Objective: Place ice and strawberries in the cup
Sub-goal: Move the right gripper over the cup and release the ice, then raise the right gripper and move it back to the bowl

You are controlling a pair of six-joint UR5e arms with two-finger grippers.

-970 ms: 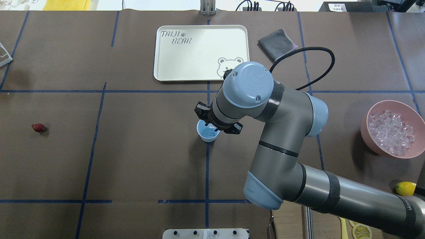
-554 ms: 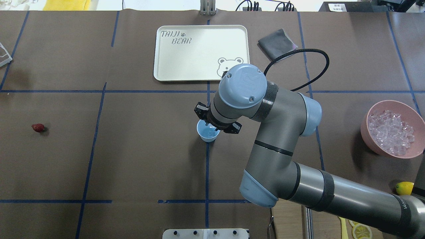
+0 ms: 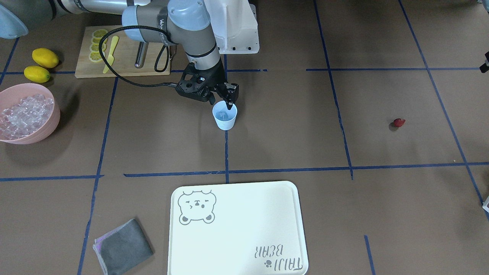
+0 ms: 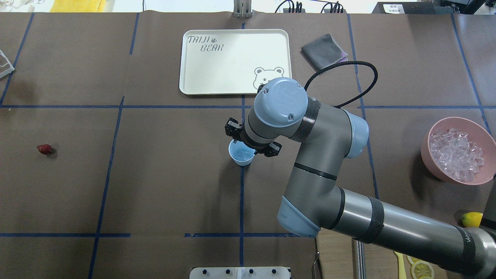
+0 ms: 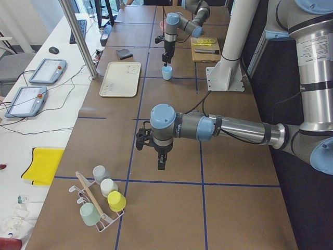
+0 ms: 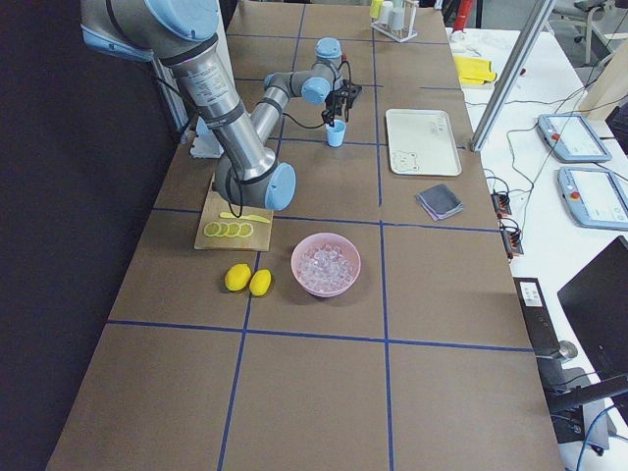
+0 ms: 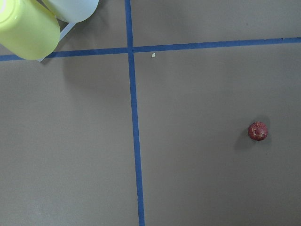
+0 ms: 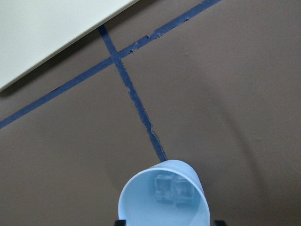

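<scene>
The pale blue cup (image 4: 241, 154) stands upright mid-table and holds two clear ice cubes (image 8: 171, 190). My right gripper (image 3: 221, 104) hangs open just above the cup (image 3: 225, 116), a finger on each side of the rim, holding nothing. More ice (image 4: 457, 155) is heaped in the pink bowl (image 4: 434, 164) at the far right. The dark red strawberry (image 4: 44, 148) lies alone on the table far left; it also shows in the left wrist view (image 7: 257, 131). My left gripper (image 5: 160, 162) hovers above the table, and I cannot tell whether it is open or shut.
A cream tray (image 4: 186, 77) lies behind the cup, with a folded grey cloth (image 4: 323, 50) to its right. Two lemons (image 3: 40, 63) and a cutting board (image 3: 126, 65) with lemon slices sit near the robot base. A rack of cups (image 5: 101, 200) stands past the strawberry.
The right arm's wrist and elbow have shifted a little to the left over the cup. The cup, strawberry and bowl have not moved.
</scene>
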